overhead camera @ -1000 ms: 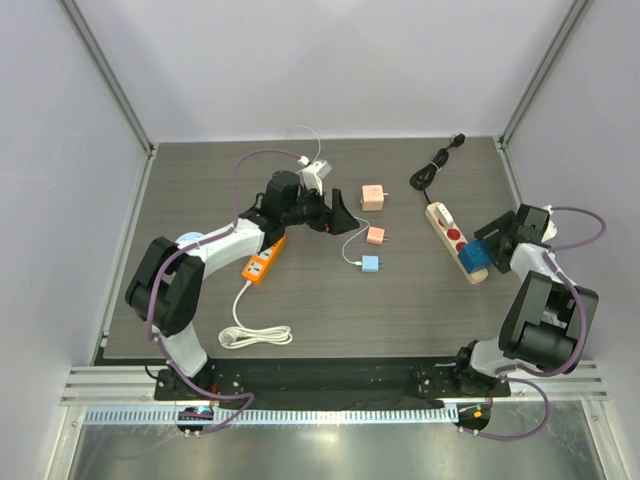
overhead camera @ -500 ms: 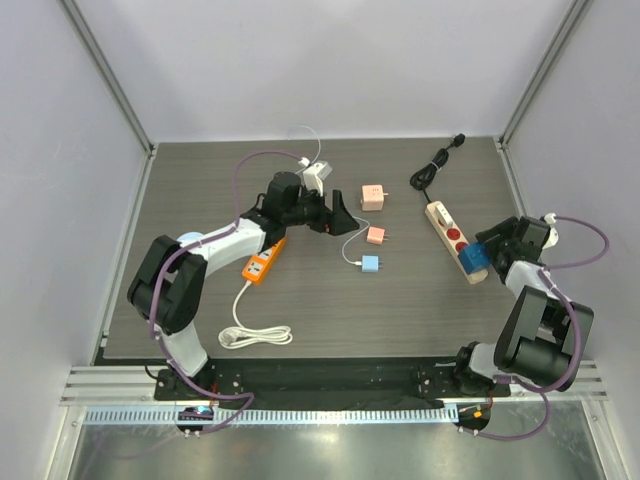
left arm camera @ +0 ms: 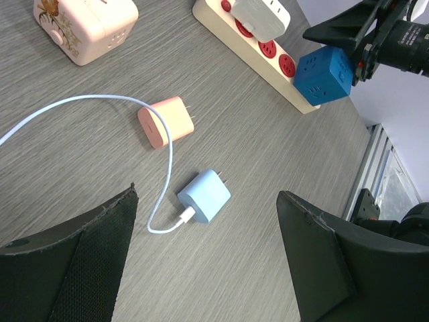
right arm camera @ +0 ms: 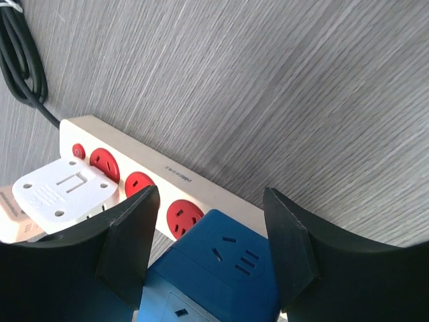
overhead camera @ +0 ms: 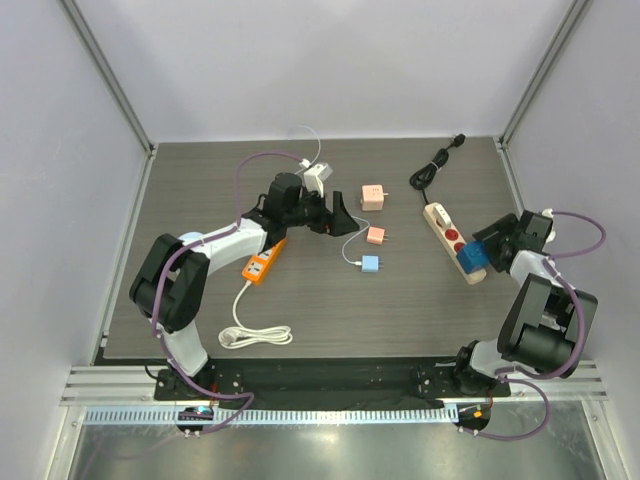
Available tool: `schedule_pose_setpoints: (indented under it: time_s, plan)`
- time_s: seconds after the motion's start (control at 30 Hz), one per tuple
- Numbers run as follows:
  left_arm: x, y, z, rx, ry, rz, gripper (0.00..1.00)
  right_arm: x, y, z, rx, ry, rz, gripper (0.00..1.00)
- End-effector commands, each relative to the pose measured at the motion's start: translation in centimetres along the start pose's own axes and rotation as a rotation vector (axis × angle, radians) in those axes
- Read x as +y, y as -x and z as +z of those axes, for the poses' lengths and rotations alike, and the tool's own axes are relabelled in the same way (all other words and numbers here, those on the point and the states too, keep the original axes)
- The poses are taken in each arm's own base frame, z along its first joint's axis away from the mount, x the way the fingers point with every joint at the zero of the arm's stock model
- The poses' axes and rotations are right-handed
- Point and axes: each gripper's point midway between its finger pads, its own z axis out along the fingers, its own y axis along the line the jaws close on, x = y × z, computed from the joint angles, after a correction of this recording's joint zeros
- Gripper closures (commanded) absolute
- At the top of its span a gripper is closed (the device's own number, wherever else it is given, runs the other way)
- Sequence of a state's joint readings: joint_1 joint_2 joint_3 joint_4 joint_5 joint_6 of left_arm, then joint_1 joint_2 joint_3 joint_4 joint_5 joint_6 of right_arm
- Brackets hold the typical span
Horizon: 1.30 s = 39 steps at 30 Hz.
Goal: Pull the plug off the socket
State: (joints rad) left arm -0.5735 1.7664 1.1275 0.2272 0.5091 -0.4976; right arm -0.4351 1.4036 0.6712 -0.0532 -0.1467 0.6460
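Dk-blue cube plug [right arm camera: 221, 263] at end of beige socket [right arm camera: 164, 169], pinched by R pincer [right arm camera: 211, 201]; L pincer [left arm camera: 206, 196] spread.

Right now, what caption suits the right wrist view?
Right gripper clasping the dark blue plug, seated on the beige socket.

A dark blue cube plug [overhead camera: 473, 257] is seated on the near end of a long beige power strip [overhead camera: 447, 231], laid flat, red outlets upward

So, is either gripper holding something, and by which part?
The right gripper seems to clamp the plug by two opposite sides; the left gripper holds nothing.
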Motion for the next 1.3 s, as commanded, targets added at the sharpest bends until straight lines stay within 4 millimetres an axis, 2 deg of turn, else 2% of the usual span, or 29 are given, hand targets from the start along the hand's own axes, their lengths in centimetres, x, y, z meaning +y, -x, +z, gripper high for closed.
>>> schedule_pose_setpoints:
  time_s: [0.0, 0.23, 0.4, 0.6, 0.8, 0.93, 1.0, 1.07, 1.1, 1.27]
  plan:
    - [-1.0, 2.2, 0.1, -0.049, -0.035, 0.029, 0.15, 0.7, -4.3, -0.5, 0.196, 0.042, 0.022, 0.3]
    - [-1.3, 2.3, 0.0, -0.047, -0.047, 0.032, 0.15, 1.2, -4.5, -1.9, 0.203, 0.055, 0.008, 0.21]
    - [-1.5, 2.3, 0.0, -0.045, -0.059, 0.028, 0.15, 2.5, -5.6, -2.2, 0.233, 0.093, 0.046, 0.21]
    - [-1.7, 2.2, 0.0, -0.045, -0.073, 0.023, 0.15, 2.3, -6.2, -1.7, 0.258, 0.075, 0.093, 0.21]
    - [-1.8, 2.3, 0.0, -0.046, -0.073, 0.027, 0.15, 5.0, -8.5, -2.4, 0.303, 0.144, 0.137, 0.21]
    - [-1.5, 2.1, 0.2, -0.044, -0.067, 0.022, 0.14, 6.1, -8.9, -3.1, 0.298, 0.182, 0.157, 0.21]
    - [-1.4, 2.0, 0.4, -0.039, -0.067, 0.014, 0.14, 6.6, -8.0, -3.4, 0.261, 0.197, 0.112, 0.21]
    - [-1.5, 2.0, 0.5, -0.035, -0.077, 0.004, 0.14, 6.1, -7.4, -3.6, 0.244, 0.156, 0.058, 0.2]
    - [-1.9, 1.9, 0.6, -0.027, -0.1, 0.003, 0.14, 6.3, -6.0, -3.7, 0.201, 0.15, -0.025, 0.2]
    - [-3.3, 1.4, 1.4, -0.008, -0.155, 0.004, 0.14, 5.3, -4.2, -4.2, 0.161, 0.061, -0.172, 0.16]
